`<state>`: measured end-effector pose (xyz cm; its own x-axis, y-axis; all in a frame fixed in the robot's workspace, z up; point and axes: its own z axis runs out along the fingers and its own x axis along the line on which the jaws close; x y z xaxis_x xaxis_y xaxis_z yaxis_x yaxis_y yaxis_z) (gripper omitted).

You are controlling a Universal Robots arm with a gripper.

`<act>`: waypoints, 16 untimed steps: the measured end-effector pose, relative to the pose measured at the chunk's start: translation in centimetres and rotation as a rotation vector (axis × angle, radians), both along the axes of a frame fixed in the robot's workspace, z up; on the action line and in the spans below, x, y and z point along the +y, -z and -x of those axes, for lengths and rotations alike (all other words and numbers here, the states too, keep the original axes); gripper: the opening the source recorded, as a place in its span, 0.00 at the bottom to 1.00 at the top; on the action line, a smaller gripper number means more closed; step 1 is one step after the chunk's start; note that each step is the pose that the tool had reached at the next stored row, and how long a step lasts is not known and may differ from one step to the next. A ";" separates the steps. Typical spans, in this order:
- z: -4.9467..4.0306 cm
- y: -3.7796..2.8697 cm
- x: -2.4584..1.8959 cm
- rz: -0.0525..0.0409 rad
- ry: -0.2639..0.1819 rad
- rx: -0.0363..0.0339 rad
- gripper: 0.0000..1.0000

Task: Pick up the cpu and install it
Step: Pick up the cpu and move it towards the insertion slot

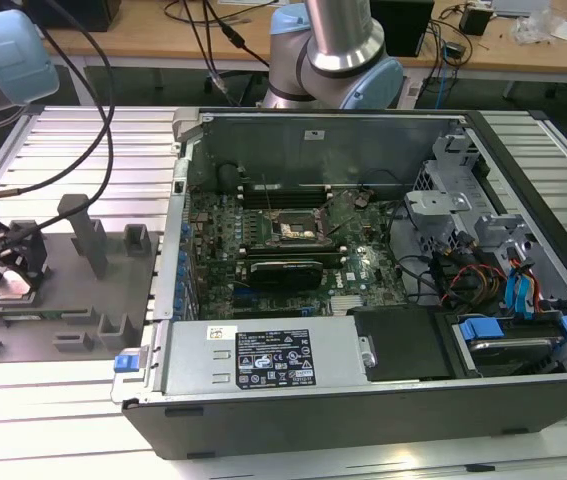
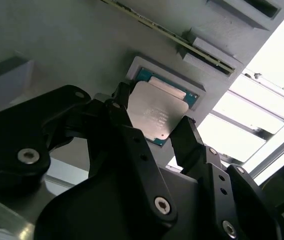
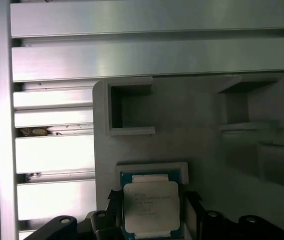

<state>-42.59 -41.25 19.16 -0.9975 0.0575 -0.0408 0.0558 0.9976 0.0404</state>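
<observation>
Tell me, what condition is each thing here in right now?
Silvery-grey square metal-topped cpu: lying flat, top up, in a tray recess.
Grey plastic tray: resting on the slatted metal table.
Black pincer: positioned right at the cpu.
Dark metal computer case: on its side, open, circuit board exposed.

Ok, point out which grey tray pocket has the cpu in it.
The raised-rim pocket nearest the hand, holding the cpu; the two square pockets beyond sit empty.

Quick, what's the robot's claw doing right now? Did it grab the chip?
Gripper: set around the cpu, which lies in its pocket in the grey tray; whether it is open or shut on the cpu cannot be told.
</observation>
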 end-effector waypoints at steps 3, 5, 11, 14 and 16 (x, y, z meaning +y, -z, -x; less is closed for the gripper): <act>0.02 0.07 0.03 -0.0019 -0.003 -0.0002 0.60; 0.02 0.14 0.05 -0.0043 -0.010 -0.0001 0.60; 0.09 0.29 0.07 -0.0069 -0.030 -0.0003 0.60; 0.29 0.30 0.08 -0.0069 -0.029 -0.0001 0.60; 0.29 0.35 0.08 -0.0068 -0.030 0.0000 0.60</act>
<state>-42.88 -41.18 18.81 -0.9988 0.0281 -0.0406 0.0262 0.9985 0.0473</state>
